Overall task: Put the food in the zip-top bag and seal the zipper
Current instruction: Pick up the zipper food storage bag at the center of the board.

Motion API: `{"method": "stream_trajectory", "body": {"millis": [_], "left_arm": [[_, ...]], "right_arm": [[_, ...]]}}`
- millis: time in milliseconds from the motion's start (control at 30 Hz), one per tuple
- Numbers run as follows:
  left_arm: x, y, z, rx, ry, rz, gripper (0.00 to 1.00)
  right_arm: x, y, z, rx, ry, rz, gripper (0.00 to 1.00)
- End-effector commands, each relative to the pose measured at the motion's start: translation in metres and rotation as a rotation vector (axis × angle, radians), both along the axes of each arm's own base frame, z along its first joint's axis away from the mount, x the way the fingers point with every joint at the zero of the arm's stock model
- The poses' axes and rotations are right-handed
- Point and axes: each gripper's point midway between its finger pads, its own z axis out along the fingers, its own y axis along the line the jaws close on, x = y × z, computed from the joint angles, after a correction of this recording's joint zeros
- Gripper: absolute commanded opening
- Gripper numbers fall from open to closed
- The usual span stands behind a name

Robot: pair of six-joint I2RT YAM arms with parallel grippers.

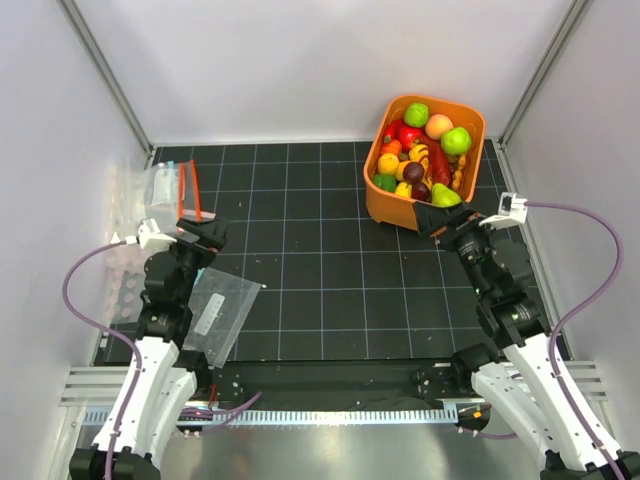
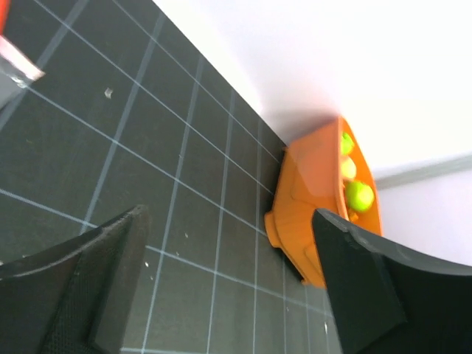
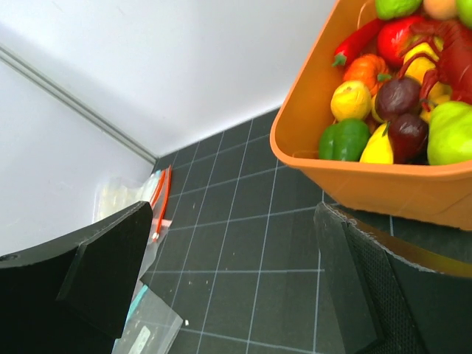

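The food (image 1: 425, 155) is a heap of glossy toy fruits and vegetables in an orange bin (image 1: 390, 211) at the back right; it also shows in the right wrist view (image 3: 394, 110). The zip-top bag (image 1: 168, 188) lies at the far left, its orange-red zipper (image 1: 193, 192) running front to back; the zipper also shows in the right wrist view (image 3: 160, 198). My left gripper (image 1: 203, 236) is open and empty just in front of that bag. My right gripper (image 1: 443, 216) is open and empty at the bin's near wall.
A second clear bag with a teal-blue edge and white label (image 1: 222, 312) lies flat on the black gridded mat by the left arm. The orange bin also shows in the left wrist view (image 2: 310, 210). White walls enclose the back and sides.
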Motion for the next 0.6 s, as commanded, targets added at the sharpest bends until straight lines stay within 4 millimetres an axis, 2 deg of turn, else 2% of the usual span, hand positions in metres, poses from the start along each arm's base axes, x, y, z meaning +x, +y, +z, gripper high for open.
{"method": "stream_trajectory", "body": {"millis": [0, 33, 67, 100, 133, 167, 200, 233, 267, 300, 333, 367, 400, 433, 467, 500, 533, 567], "left_arm": [[0.01, 0.022, -0.013, 0.018, 0.132, 0.131, 1.0], [0.017, 0.02, -0.003, 0.025, 0.128, 0.124, 1.0], [0.022, 0.019, -0.001, 0.034, 0.149, 0.12, 1.0], [0.029, 0.023, -0.027, 0.059, 0.274, 0.14, 1.0], [0.042, 0.025, 0.0, 0.066, 0.254, 0.154, 1.0], [0.047, 0.029, -0.001, 0.114, 0.295, 0.164, 1.0], [0.055, 0.035, -0.024, 0.168, 0.42, 0.183, 1.0], [0.07, 0.04, 0.006, 0.199, 0.393, 0.2, 1.0], [0.079, 0.045, 0.011, 0.261, 0.422, 0.207, 1.0], [0.079, 0.056, 0.005, 0.329, 0.491, 0.236, 1.0], [0.092, 0.061, -0.017, 0.398, 0.589, 0.233, 1.0], [0.113, 0.068, 0.021, 0.488, 0.545, 0.232, 0.98], [0.106, 0.079, 0.012, 0.55, 0.665, 0.233, 0.92], [0.119, 0.094, -0.01, 0.627, 0.796, 0.272, 0.91], [0.108, 0.103, -0.014, 0.69, 0.911, 0.261, 0.91], [0.128, 0.106, 0.013, 0.735, 0.879, 0.259, 0.86], [0.137, 0.109, -0.009, 0.785, 0.962, 0.232, 0.84], [0.143, 0.11, -0.002, 0.82, 0.978, 0.206, 0.78]], "right_arm": [[-0.004, -0.012, 0.013, -0.033, -0.07, -0.051, 1.0], [-0.002, -0.01, 0.01, -0.039, -0.063, -0.046, 1.0], [-0.001, -0.009, 0.008, -0.043, -0.058, -0.04, 1.0], [0.003, -0.007, 0.004, -0.059, -0.042, -0.035, 0.99], [0.004, -0.003, 0.002, -0.064, -0.035, -0.014, 1.0], [0.005, 0.0, 0.0, -0.066, -0.028, 0.0, 1.0], [0.007, 0.004, -0.007, -0.07, -0.006, 0.015, 1.0], [0.008, 0.008, -0.002, -0.063, -0.027, 0.034, 1.0], [0.01, 0.01, -0.005, -0.06, -0.017, 0.044, 1.0], [0.011, 0.012, -0.006, -0.059, -0.011, 0.052, 0.99], [0.014, 0.015, -0.01, -0.058, 0.0, 0.062, 0.99], [0.015, 0.018, -0.012, -0.057, 0.008, 0.077, 1.0], [0.016, 0.019, -0.012, -0.058, 0.009, 0.081, 1.0], [0.018, 0.02, -0.016, -0.06, 0.023, 0.083, 1.0], [0.018, 0.02, -0.016, -0.061, 0.026, 0.083, 0.99], [0.018, 0.021, -0.014, -0.059, 0.025, 0.084, 1.0], [0.018, 0.02, -0.014, -0.061, 0.026, 0.083, 1.0], [0.017, 0.02, -0.012, -0.058, 0.022, 0.081, 1.0]]}}
